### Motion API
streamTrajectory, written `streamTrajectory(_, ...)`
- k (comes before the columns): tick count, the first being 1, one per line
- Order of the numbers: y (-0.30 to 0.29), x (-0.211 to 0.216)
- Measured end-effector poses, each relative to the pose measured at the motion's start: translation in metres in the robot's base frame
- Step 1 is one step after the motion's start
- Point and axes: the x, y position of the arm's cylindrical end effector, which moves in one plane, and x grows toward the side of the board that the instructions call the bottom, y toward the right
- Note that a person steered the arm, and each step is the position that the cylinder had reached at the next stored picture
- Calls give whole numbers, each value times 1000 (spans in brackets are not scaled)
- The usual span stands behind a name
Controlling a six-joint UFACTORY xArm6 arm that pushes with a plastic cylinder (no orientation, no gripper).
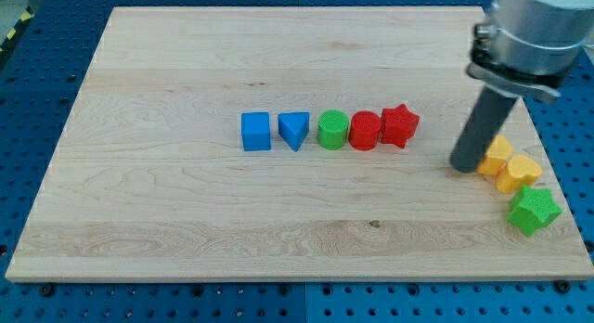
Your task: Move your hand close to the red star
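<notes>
Red star [400, 125] sits at the right end of the block row, touching the red cylinder [365, 131]. My tip [465, 165] – a bare rod, no jaws – stands at its 4 o'clock, apart, partly hiding a yellow block [497, 156]; arm cut off at top.

My tip [464, 166] is resting on the wooden board [186, 63], to the view's right of the red star [400, 125] and apart from it. The star is ending a row with a red cylinder [365, 131], green cylinder [332, 130], blue triangle [294, 130] and blue cube [256, 132]. Two yellow blocks [509, 165] are sitting just beside the tip, a green star [534, 210] below them.
</notes>
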Motion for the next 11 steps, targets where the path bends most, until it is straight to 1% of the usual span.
streamTrajectory(1,10,0)
streamTrajectory(2,7,0)
streamTrajectory(3,-18,2)
streamTrajectory(5,-21,2)
streamTrajectory(6,-36,2)
streamTrajectory(11,-47,1)
